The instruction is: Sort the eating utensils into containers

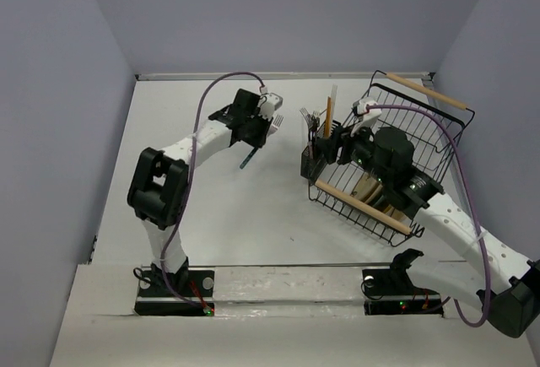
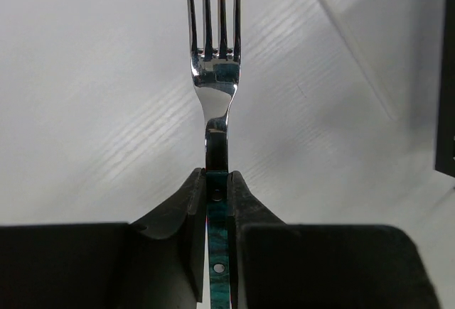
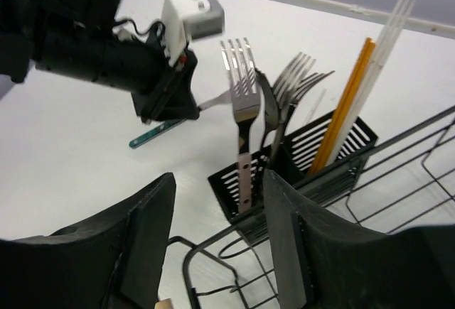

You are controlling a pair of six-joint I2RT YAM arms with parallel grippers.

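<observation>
A teal-handled fork (image 2: 213, 82) is clamped between the fingers of my left gripper (image 2: 217, 181), tines pointing away over the white table. From above, this gripper (image 1: 257, 135) hovers at the table's left-centre, and the teal handle (image 1: 245, 159) sticks out below it. The small black slotted holder (image 3: 306, 154) stands against the wire rack. It holds a pink-handled fork (image 3: 244, 160), other forks (image 3: 291, 89), a brown chopstick pair (image 3: 346, 103) and a white pair (image 3: 384, 35). My right gripper (image 3: 220, 177) is open just in front of the holder with nothing between its fingers.
A big black wire rack (image 1: 422, 143) with wooden handles (image 1: 361, 207) sits at the right, under my right arm, with the holder (image 1: 314, 163) at its left side. The table's back wall runs close behind.
</observation>
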